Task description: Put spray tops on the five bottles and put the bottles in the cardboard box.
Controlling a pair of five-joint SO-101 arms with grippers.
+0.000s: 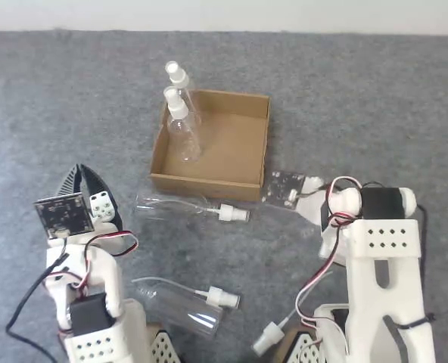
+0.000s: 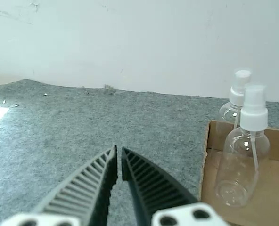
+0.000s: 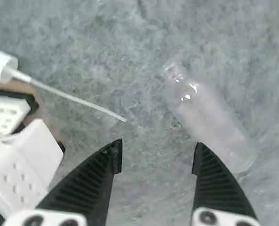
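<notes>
The left tool (image 2: pixel 119 149) is closed, its two black fingers pressed tip to tip with nothing between them. It hangs over the grey worktop (image 1: pixel 360 113), to the left of the cardboard box (image 1: pixel 201 184). Near the left arm's foot an open bottle (image 1: pixel 180 314) lies on its side. A loose spray top (image 1: pixel 222 297) with a long thin tube lies right beside it. In the left part of the box a standing bottle (image 1: pixel 185 128) has its white top on. A second capped bottle (image 1: pixel 177 76) stands at the box's far left corner; I cannot tell if it is inside the box or just behind it. Just in front of the box a lying bottle (image 1: pixel 175 206) with its top off rests on the worktop. Another spray top (image 1: pixel 269 336) lies by the right arm's foot. The right tool (image 3: pixel 157 143) is half open and holds nothing. Under it lies a bare bottle (image 3: pixel 205 117) with no top, closer to one finger than the other.
</notes>
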